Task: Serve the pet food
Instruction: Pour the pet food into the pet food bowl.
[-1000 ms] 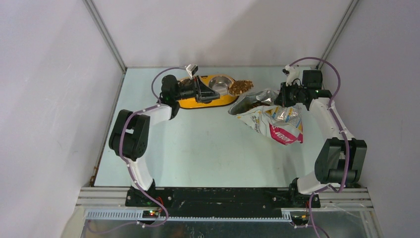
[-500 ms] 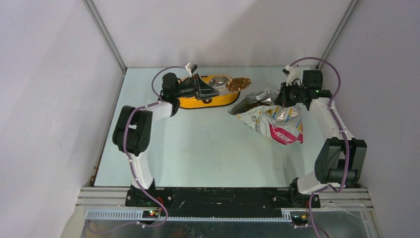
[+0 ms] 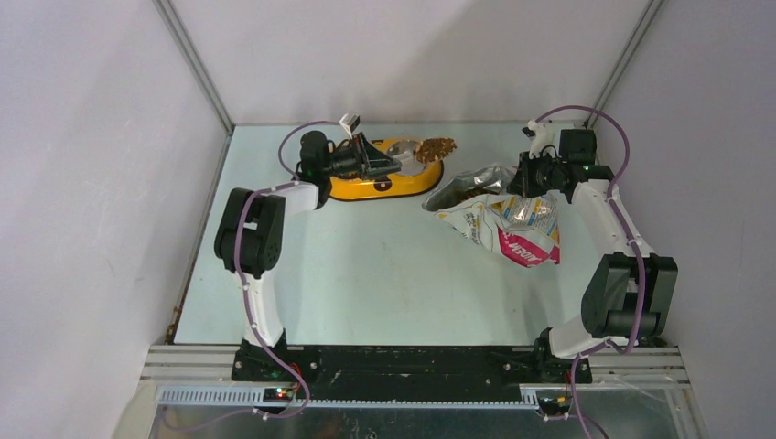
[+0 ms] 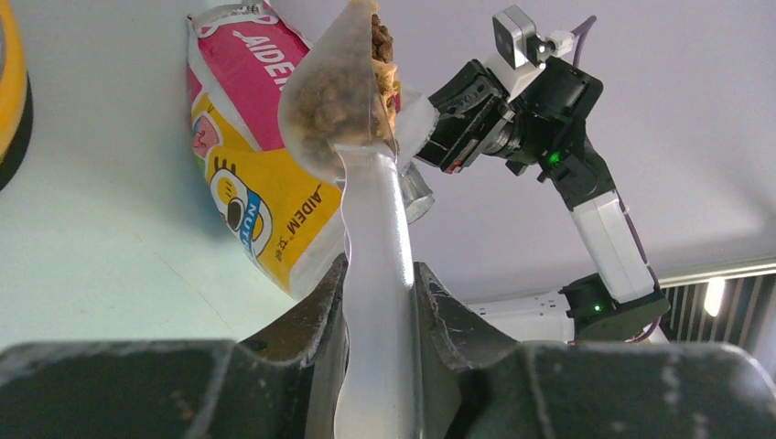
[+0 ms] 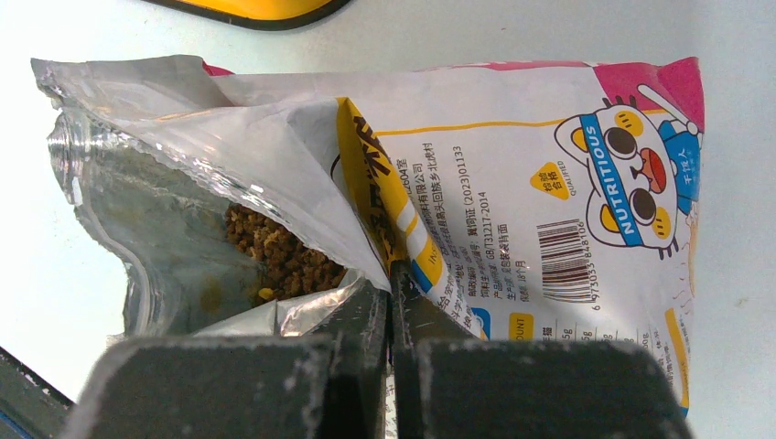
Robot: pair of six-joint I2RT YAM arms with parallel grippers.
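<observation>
Brown pet food [image 3: 436, 144] heaps in a clear plastic scoop [image 4: 337, 101] that hovers over the right end of the yellow double bowl [image 3: 366, 188]. My left gripper [image 3: 389, 163] is shut on the scoop's handle [image 4: 377, 274], jaws pressed against both its sides. More pet food [image 5: 279, 256] lies inside the open yellow-white foil bag [image 3: 508, 224], which rests on the table to the right of the bowl. My right gripper [image 5: 392, 293] is shut on the bag's [image 5: 512, 183] upper edge near its mouth, holding the mouth open.
The bowl stands at the back of the pale table [image 3: 366, 274], close to the rear wall. Grey walls enclose the table on the left, back and right. In the left wrist view the bowl's rim [image 4: 9, 91] shows at the left edge.
My left arm has carried the loaded scoop leftward, away from the bag's mouth and over the bowl's right end. The right arm and the bag have not moved.
</observation>
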